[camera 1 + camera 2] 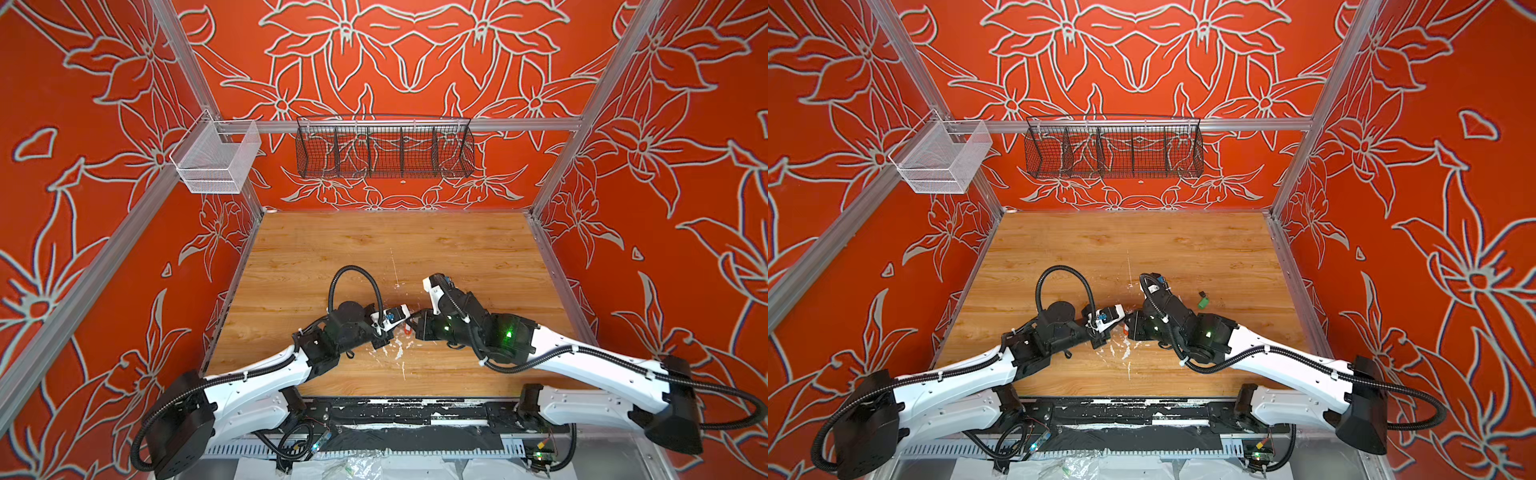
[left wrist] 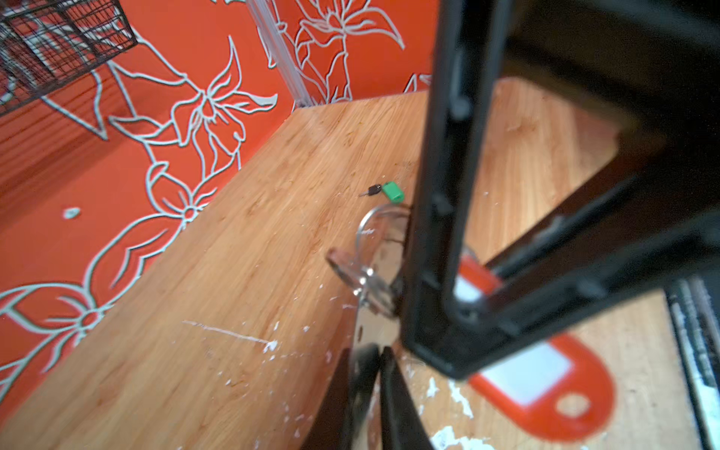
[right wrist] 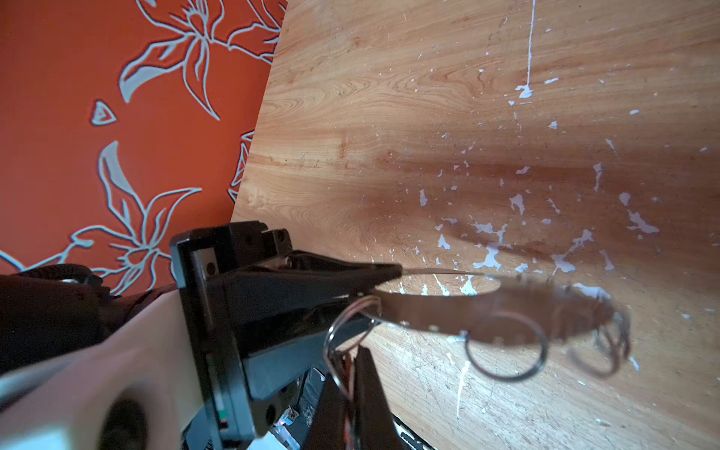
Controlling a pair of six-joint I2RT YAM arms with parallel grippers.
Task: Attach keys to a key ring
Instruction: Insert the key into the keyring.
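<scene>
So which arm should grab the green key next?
Right, probably. The green key lies just beside the right arm, while the left pincer is shut on the key ring. The right pincer is shut too, so it must open first.

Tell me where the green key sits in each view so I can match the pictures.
In a top view: the green key lies on the table just beyond the right arm.
In a top view: not visible; the right arm likely covers that spot.
Left wrist: the green key, small, on open wood.
Right wrist: not in it.
Shared landmark: the thin white paint streak.
</scene>
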